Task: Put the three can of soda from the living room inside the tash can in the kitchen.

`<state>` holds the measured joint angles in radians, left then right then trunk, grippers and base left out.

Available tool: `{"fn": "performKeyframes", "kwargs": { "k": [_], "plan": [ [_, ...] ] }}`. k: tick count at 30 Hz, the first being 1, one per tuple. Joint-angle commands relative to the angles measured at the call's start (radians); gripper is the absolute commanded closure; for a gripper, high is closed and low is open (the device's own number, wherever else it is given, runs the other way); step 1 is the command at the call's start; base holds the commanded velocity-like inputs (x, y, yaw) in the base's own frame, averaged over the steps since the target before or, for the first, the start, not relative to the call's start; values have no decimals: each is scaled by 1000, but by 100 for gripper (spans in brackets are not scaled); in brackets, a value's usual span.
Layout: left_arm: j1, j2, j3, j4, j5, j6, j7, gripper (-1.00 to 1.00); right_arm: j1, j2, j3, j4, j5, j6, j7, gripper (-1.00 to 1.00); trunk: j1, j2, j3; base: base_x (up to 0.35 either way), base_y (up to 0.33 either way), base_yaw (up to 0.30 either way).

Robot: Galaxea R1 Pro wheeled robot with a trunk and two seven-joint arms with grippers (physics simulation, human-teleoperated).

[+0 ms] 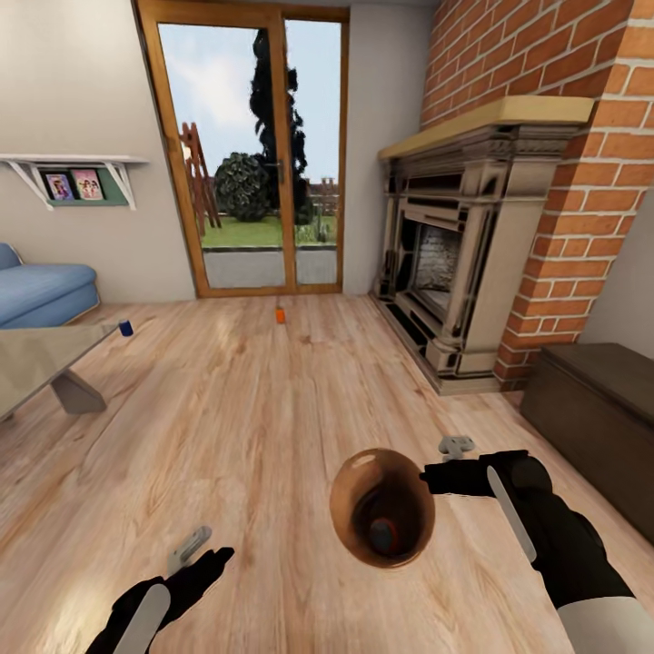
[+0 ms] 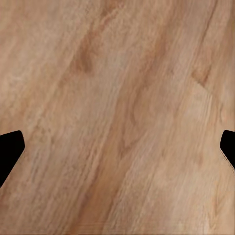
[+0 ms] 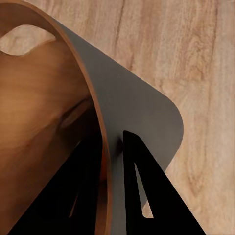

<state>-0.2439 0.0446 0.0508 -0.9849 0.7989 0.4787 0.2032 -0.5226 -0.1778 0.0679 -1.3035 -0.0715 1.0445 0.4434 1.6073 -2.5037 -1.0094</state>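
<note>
The small round tapered bin with grey outer wall and copper-brown inside (image 1: 359,495) is held at its rim by the right gripper (image 1: 434,477). One orange, grey-topped can (image 1: 383,536) is seen lying at its bottom, so one of three is judged done. The left gripper (image 1: 207,549) hangs empty over the light wood plank floor (image 1: 272,409).

In the right wrist view the jaws are shown clamped across the bin wall (image 3: 142,122), one inside, one outside. In the left wrist view the jaws are spread wide.

Farther off, a dark blue can (image 1: 125,328) stands beside the glass tabletop (image 1: 36,359), and a second orange can (image 1: 281,314) stands before the wood-framed glass doors (image 1: 250,154).
</note>
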Motion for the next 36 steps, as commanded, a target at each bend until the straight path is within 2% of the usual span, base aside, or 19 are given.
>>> {"fn": "performKeyframes", "kwargs": {
  "k": [1, 8, 15, 20, 24, 26, 29, 30, 31, 32, 33, 34, 35, 36],
  "plan": [
    [0, 0, 0, 0, -2, 0, 0, -100, 0, 0, 0, 0, -19, 3, 1, 100, 0, 0, 0, 312, 170, 0],
    [0, -10, 0, 0, -57, 0, 12, -100, 0, 0, 0, 0, -18, 3, 0, 100, 0, 0, 0, 315, 160, 0],
    [0, -12, 0, -2, -70, 0, 21, -100, 0, 0, -1, 0, -18, 3, 0, 100, 0, 0, 0, 325, 130, 0],
    [0, -14, -3, -14, -70, 0, 97, -100, 0, 0, -1, 0, -17, 3, -1, 100, 0, 0, 0, 331, 117, 0],
    [0, -14, -4, -14, -68, 0, 108, -100, 0, -2, -3, 0, -18, 3, 0, 100, 0, 0, 0, 337, 69, 0],
    [-1, -14, -5, -26, -66, 0, 100, -100, 0, -9, -39, -9, -19, 3, 1, 100, 0, 0, 0, 343, 12, 0],
    [0, -16, -14, -75, -66, 0, 104, -100, -1, -9, -63, -13, -20, 3, 1, 100, 0, 0, 0, 343, 5, 0],
    [2, -16, -36, -109, -67, 2, 111, -100, -2, -9, -69, -13, -20, 3, 1, 100, 0, 0, 0, 345, 2, 0],
    [4, -16, -99, -161, -68, 6, 157, -100, -3, -8, -75, -11, -18, 3, 0, 100, 0, 0, 0, 347, 1, 0],
    [5, -16, -119, -173, -67, 7, 181, -100, -3, -7, -76, -11, -18, 3, 0, 100, 0, 0, 0, 347, 1, 0],
    [5, -16, -154, -190, -64, 8, 241, -100, -3, -7, -77, -10, -17, 3, -1, 100, 0, 0, 0, 347, 1, 0],
    [5, -16, -168, -197, -62, 8, 272, -100, -3, -7, -78, -11, -17, 3, -1, 100, 0, 0, 0, 347, 1, 0],
    [6, -16, -194, -207, -58, 8, 342, -100, -3, -7, -79, -11, -16, 3, -1, 100, 0, 0, 0, 348, 0, 0],
    [6, -16, -204, -211, -56, 8, 370, -100, -3, -6, -79, -11, -16, 3, -1, 100, 0, 0, 0, 348, 0, 0]
  ]
}}
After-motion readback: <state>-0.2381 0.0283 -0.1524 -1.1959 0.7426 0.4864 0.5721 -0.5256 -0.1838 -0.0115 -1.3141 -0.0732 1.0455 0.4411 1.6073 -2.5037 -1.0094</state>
